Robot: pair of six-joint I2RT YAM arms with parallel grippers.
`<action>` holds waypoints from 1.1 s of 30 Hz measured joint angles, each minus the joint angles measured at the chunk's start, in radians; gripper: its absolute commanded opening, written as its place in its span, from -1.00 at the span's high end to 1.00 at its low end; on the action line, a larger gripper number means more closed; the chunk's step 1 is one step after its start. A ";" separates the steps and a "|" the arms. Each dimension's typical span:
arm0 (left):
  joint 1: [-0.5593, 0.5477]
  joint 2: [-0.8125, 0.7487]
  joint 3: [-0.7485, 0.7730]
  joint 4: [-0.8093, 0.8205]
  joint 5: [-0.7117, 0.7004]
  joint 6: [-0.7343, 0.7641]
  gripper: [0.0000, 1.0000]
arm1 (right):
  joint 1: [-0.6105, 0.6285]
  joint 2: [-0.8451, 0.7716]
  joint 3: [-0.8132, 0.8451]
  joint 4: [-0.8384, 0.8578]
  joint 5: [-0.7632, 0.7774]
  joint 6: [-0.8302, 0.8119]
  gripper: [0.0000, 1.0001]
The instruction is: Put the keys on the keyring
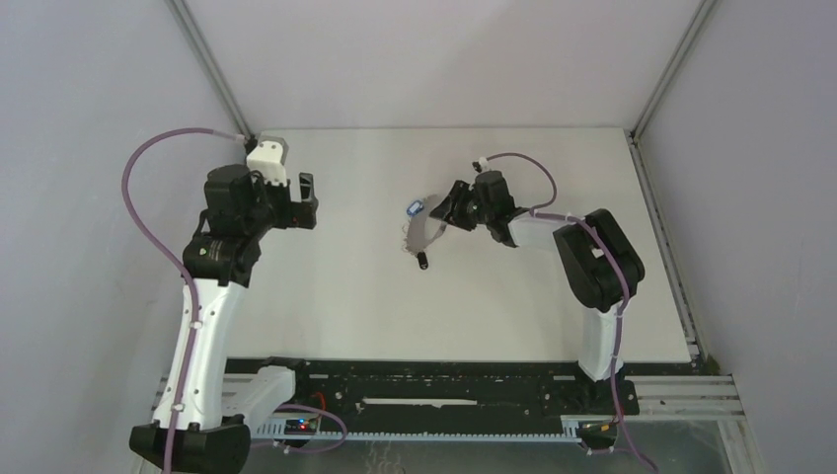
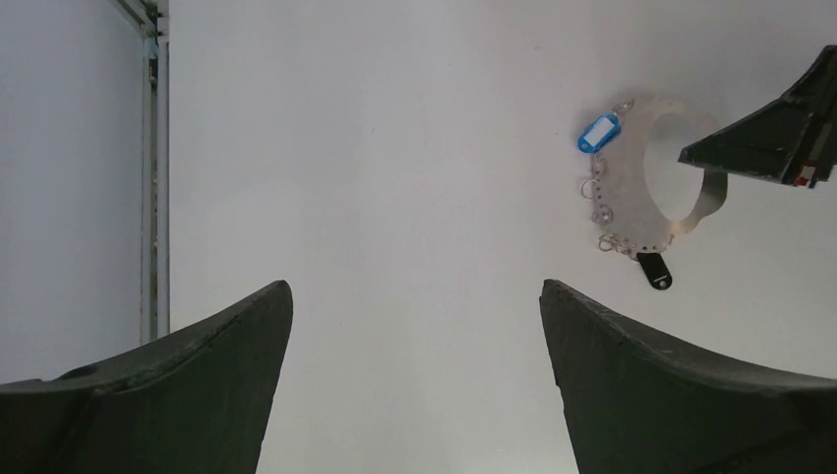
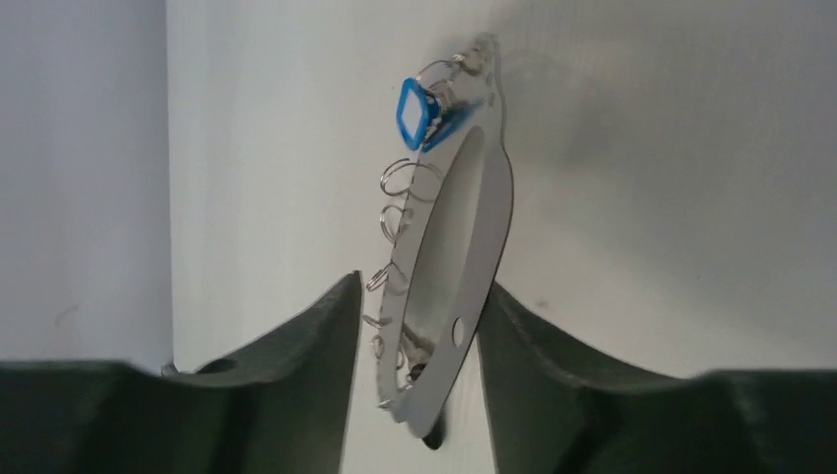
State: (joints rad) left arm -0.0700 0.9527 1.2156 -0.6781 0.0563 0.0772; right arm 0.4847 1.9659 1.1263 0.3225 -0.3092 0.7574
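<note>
The keyring (image 1: 424,234) is a flat grey metal loop with small rings along its left edge, lying mid-table with its right side tilted up. My right gripper (image 1: 446,209) is half open at its right rim. In the right wrist view the loop (image 3: 441,370) stands between my gripper's (image 3: 419,286) fingers, against the right one. The blue-headed key (image 1: 417,208) hangs at the loop's far end (image 3: 417,112). The black-headed key (image 1: 421,261) sits at its near end (image 2: 654,271). My left gripper (image 1: 308,197) is open and empty, well left of the loop (image 2: 622,197).
Grey enclosure walls with metal corner posts (image 1: 212,69) border the white table. A metal rail (image 2: 153,178) runs along the table's left edge. The arm bases sit on a black rail (image 1: 434,390) at the near edge.
</note>
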 measured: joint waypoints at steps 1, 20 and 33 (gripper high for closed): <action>0.007 0.005 -0.008 0.000 0.003 0.000 -1.00 | 0.000 0.002 0.010 -0.015 0.019 -0.010 -0.49; 0.124 -0.049 -0.450 0.290 0.158 0.011 -1.00 | -0.192 -1.007 -0.394 -0.330 0.591 -0.360 -1.00; 0.125 -0.075 -0.912 1.002 0.171 0.032 -1.00 | -0.370 -0.958 -0.837 0.038 0.848 -0.508 -0.99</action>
State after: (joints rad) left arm 0.0547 0.8780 0.3031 0.3241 0.2272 0.1097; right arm 0.1146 1.0077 0.2897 0.3607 0.5392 0.2497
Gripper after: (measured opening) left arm 0.996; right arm 0.998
